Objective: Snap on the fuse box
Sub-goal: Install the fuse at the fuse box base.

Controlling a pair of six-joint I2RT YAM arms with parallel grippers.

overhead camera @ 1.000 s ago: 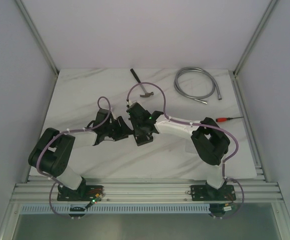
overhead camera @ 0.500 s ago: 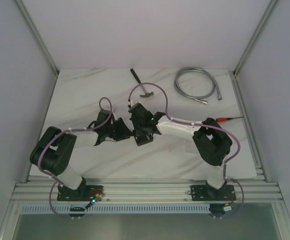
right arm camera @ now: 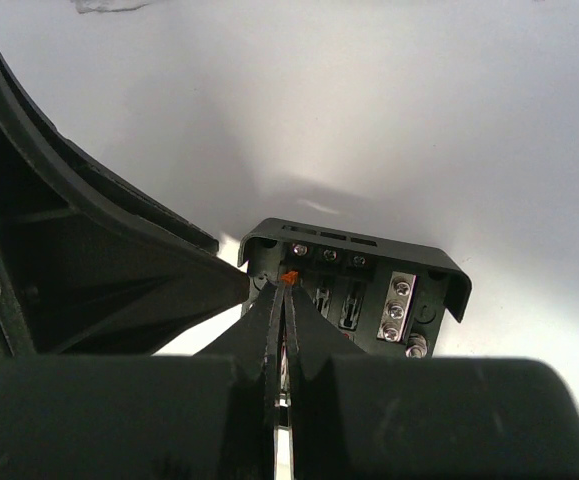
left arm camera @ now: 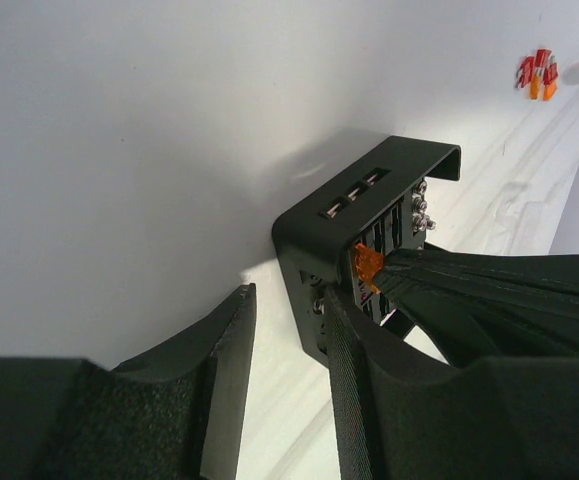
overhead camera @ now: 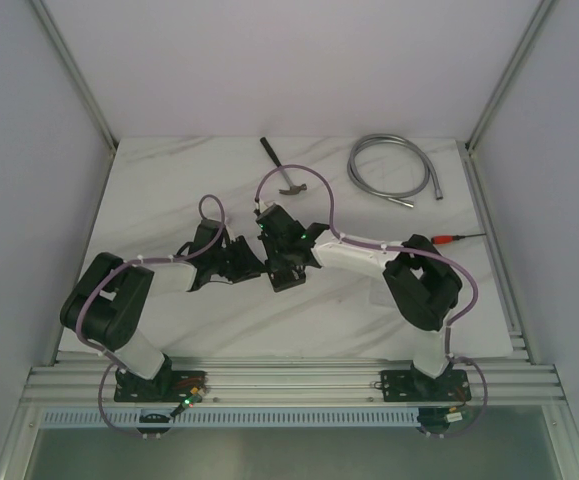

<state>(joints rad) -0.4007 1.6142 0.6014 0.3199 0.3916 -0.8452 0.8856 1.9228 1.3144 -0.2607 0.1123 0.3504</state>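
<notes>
Left arm's scooted in a touch toward the fuse box and its end effector has narrowed to roughly half open, straddling the box's near corner, though I can't tell if it's actually clamping. Box sits on the table on the arms' side of the hammer, with the right end effector pinched shut on a little orange fuse right at a slot. I'd brace the box firmly so it can't skid, square the fuse to the slot, then push straight in, not angled.
</notes>
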